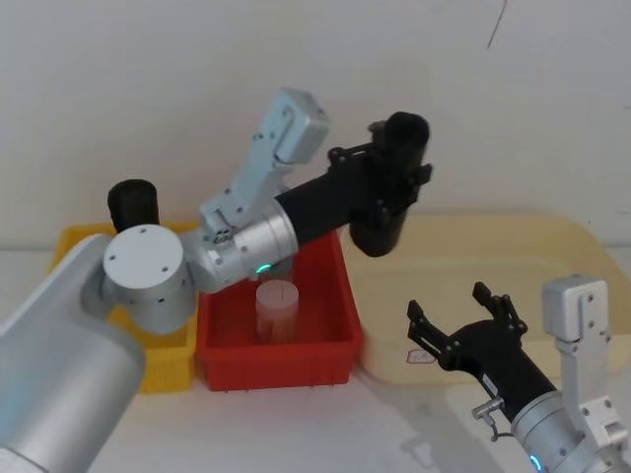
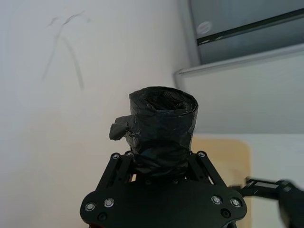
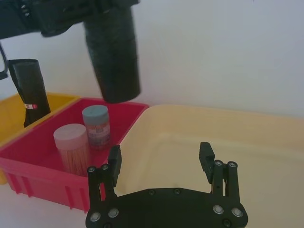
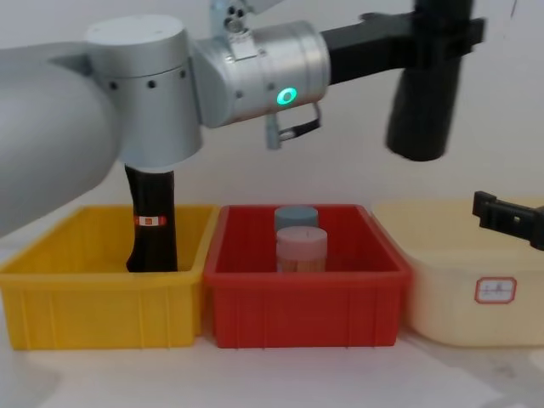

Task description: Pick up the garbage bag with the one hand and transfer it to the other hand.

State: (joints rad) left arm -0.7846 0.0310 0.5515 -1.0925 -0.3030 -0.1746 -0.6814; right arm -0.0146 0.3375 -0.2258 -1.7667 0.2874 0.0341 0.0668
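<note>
nearest, at the lower right of the head view, the right gripper hangs low over the cream tray with its two fingers spread wide and nothing between them. its own wrist view shows the same released fingers above the tray's pale floor. in the chest view it pokes in from the right edge, just above the tray's rim.

next, across the middle, three containers stand side by side. the yellow bin is on the left, the red bin is in the centre and the cream tray is on the right. in the red bin a pink-capped jar stands upright in front of a blue-grey-capped jar. in the yellow bin a black roll with a red label band leans against the back wall.

farther and higher, in the upper right of the chest view, the left gripper is clenched around the garbage bag. the arm behind it carries a green ring light. the bag hangs nearly upright in the air, over the place where the red bin meets the cream tray. it touches neither and is well apart from the right gripper. in the left wrist view the fingers press both sides of the crinkled black roll, which sticks out past them. beyond everything is a plain white wall.
</note>
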